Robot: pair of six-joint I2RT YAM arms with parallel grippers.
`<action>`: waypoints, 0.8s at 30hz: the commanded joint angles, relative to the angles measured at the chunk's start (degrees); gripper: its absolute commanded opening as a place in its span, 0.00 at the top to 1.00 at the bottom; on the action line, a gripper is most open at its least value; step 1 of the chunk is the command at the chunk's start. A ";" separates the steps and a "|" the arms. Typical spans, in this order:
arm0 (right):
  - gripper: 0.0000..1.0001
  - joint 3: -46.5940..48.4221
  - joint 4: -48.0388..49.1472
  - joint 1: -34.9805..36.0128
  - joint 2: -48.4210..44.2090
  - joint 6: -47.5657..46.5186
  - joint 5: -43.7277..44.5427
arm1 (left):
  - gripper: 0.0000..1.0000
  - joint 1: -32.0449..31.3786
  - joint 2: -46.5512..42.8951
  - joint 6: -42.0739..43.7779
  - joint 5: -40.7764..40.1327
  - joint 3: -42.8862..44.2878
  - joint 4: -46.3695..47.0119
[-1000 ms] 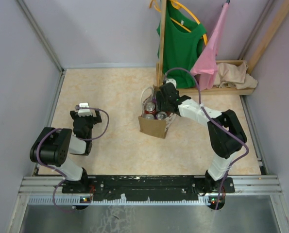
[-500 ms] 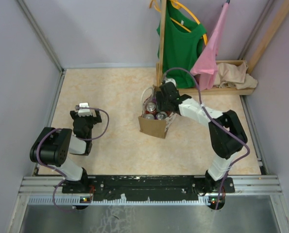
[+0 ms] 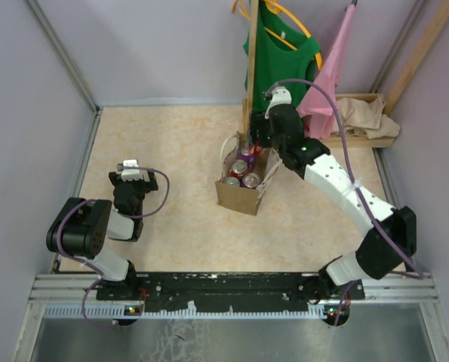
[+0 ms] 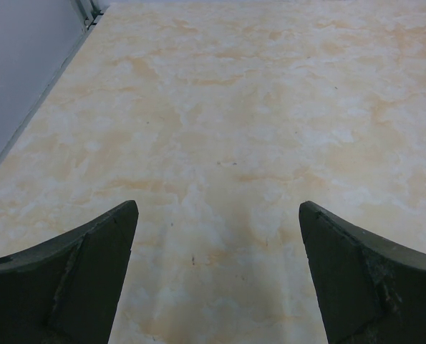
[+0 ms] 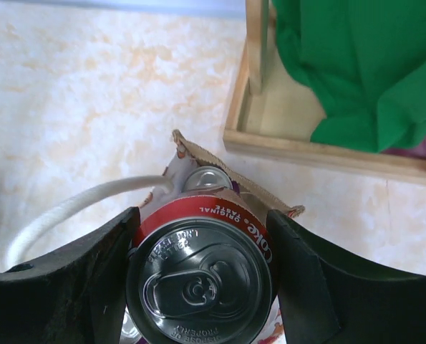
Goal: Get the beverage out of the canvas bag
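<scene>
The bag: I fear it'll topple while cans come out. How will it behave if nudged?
Probably floppy: the bag has cloth walls and rope handles. Likely steady though, since the cans inside weigh it down.

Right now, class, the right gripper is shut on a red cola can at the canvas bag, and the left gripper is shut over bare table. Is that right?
Not quite. The left gripper is open, spread wide over the table, as the left wrist view shows. The right gripper is indeed shut on the red cola can at the canvas bag.
</scene>
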 commanded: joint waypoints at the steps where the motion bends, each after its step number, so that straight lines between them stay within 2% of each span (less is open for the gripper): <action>1: 1.00 3.54 6.39 -0.15 -8.72 -1.93 1.30 | 0.00 0.04 0.43 -0.60 -0.33 -0.35 2.14; 6: 1.00 4.32 5.73 0.26 -14.39 -3.60 6.48 | 0.00 -0.01 0.43 -0.60 -0.33 -0.36 2.11; 14: 1.00 5.09 -1.06 0.35 -21.22 -5.39 21.32 | 0.00 0.04 0.43 -0.61 -0.33 -0.36 2.14; 24: 1.00 -4.86 -16.80 0.31 -30.10 4.33 34.08 | 0.00 0.04 0.43 -0.54 -0.33 -0.36 2.13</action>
